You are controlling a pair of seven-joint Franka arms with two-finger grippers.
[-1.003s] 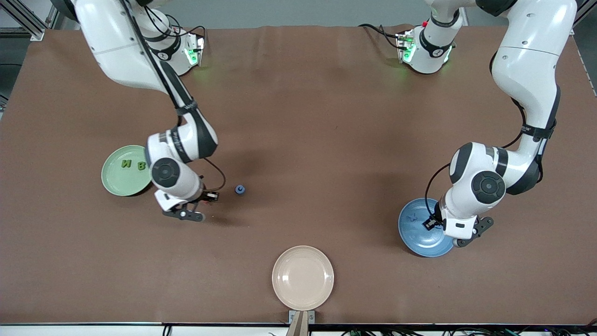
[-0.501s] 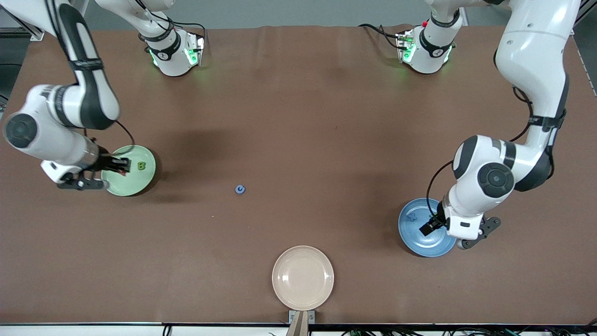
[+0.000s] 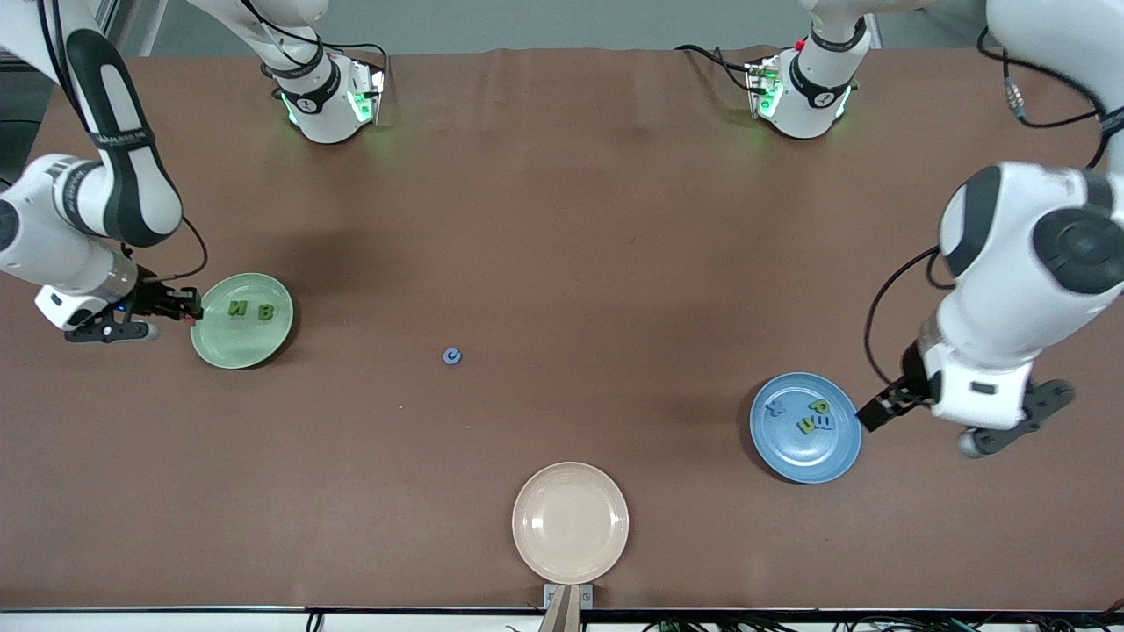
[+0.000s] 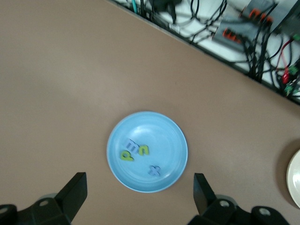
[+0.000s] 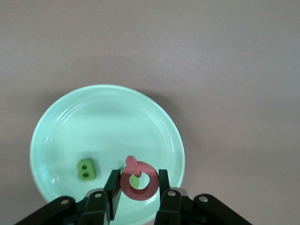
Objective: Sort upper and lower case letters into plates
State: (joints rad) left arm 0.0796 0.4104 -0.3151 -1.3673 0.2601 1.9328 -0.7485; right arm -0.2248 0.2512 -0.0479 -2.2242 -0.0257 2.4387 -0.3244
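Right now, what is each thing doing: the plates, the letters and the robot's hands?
Green plate: holds green N and B.
Blue plate: holds four small letters.
Beige plate: nothing in it.
Blue letter: lying loose on the table.
Right end effector: over the green plate's edge, shut on a red letter.
Left end effector: open, holding nothing, above the blue plate.

Table [image 3: 562, 219]: brown, matte, one smooth sheet across the whole view.
Cream plate [image 3: 571, 522]: round, shallow, nothing in it; at 6 o'clock on the table, by the edge nearest the front camera; a sliver of it shows in the left wrist view.
Cables [image 4: 243, 33]: a tangle of dark leads and connectors along the table's edge.
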